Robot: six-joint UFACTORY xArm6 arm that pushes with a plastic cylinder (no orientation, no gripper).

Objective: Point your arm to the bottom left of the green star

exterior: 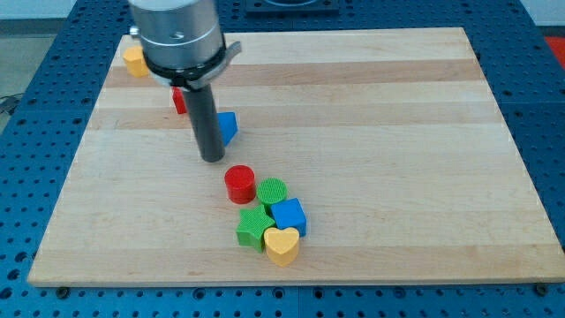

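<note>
Enters from the view's top as a broad metal cylinder (177, 35) with a dark collar beneath it. Narrows below the collar into a straight dark rod (203, 119), held upright with a slight lean toward the view's right. Ends in my tip (212, 160), set down at table height and plainly visible.

One camera looks down at a slant from the front of the wooden board (371, 115), taking in nearly its whole surface.
</note>
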